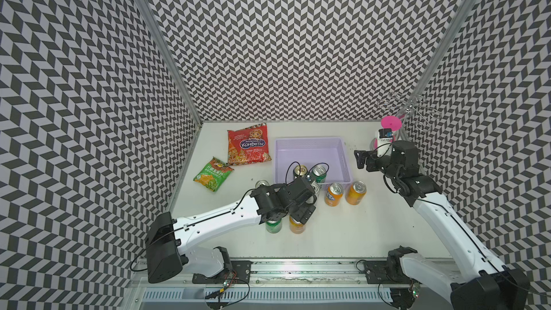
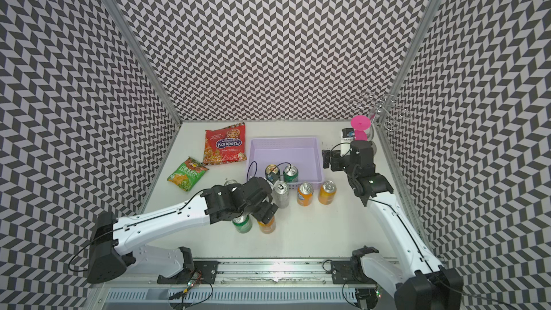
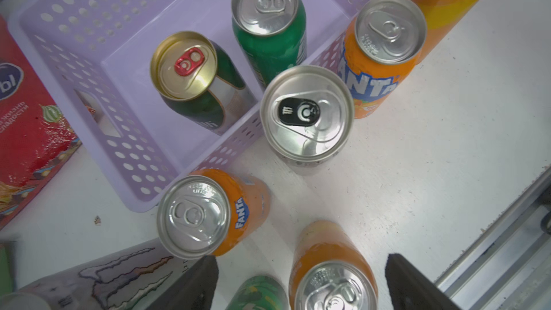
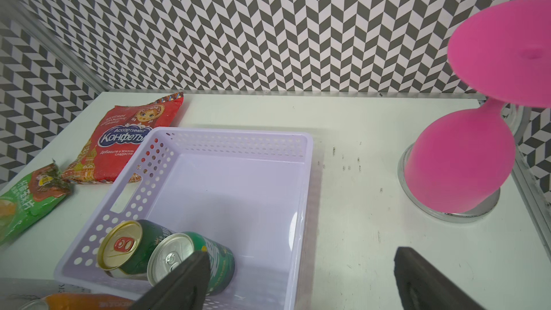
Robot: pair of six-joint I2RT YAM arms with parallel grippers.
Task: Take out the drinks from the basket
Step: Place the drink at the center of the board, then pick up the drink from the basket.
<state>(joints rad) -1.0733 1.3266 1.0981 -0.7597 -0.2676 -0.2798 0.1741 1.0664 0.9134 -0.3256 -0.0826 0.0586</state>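
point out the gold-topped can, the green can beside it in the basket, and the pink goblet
gold-topped can (image 3: 183,65), left wrist view, on its gold lid
green can (image 3: 264,2), left wrist view, on its silver lid
pink goblet (image 4: 460,159), right wrist view, on its upturned bowl

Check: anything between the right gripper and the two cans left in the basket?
No object. Right gripper is open by the lavender basket's side wall; bare floor runs to the green can and gold-topped can. A black cable loops above them.
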